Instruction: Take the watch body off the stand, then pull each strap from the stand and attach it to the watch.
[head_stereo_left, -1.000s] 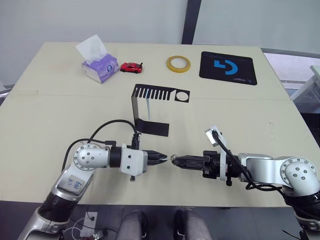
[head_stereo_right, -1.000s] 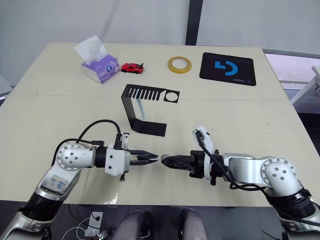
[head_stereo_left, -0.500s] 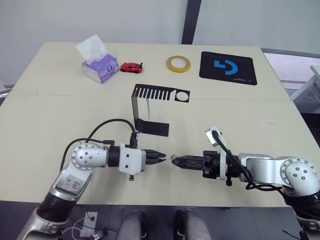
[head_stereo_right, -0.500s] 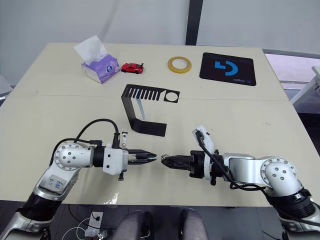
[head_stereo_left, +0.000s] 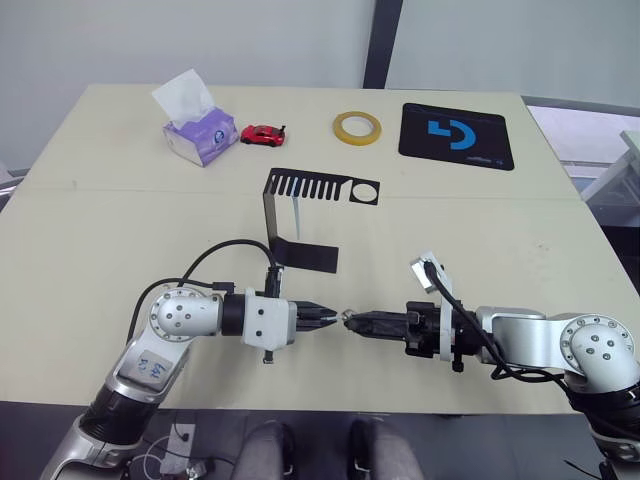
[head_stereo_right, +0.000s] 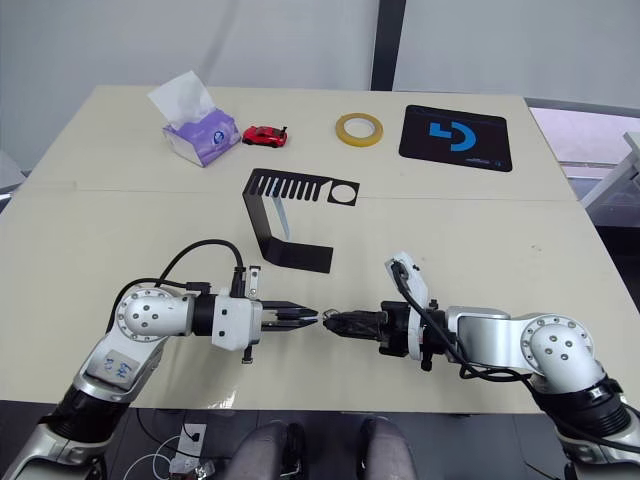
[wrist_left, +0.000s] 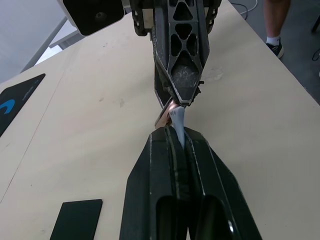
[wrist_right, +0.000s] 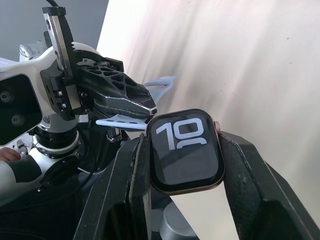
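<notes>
- Now right tool (wrist_right: 182, 165) squeezing small, hard watch body (wrist_right: 185, 150) by its sides.
- Left tool (wrist_left: 179, 145) pinching soft, bendy strap (wrist_left: 178, 122), tip just touching watch.
- Best held near strap's end.

We see the stand (head_stereo_left: 300, 225) near the middle of the counter (head_stereo_left: 90, 250); behind it, along the far edge, sit the tissue box (head_stereo_left: 197, 131) at left, the toy car (head_stereo_left: 262, 134) just right of it, the tape roll (head_stereo_left: 357, 127) further right, and the mousepad (head_stereo_left: 456, 136) rightmost; in front of the stand the left tool (head_stereo_left: 322, 318) and right tool (head_stereo_left: 352, 322) meet tip to tip, the strap (wrist_right: 131, 121) in the left one against the watch body (wrist_right: 185, 150) in the right.
</notes>
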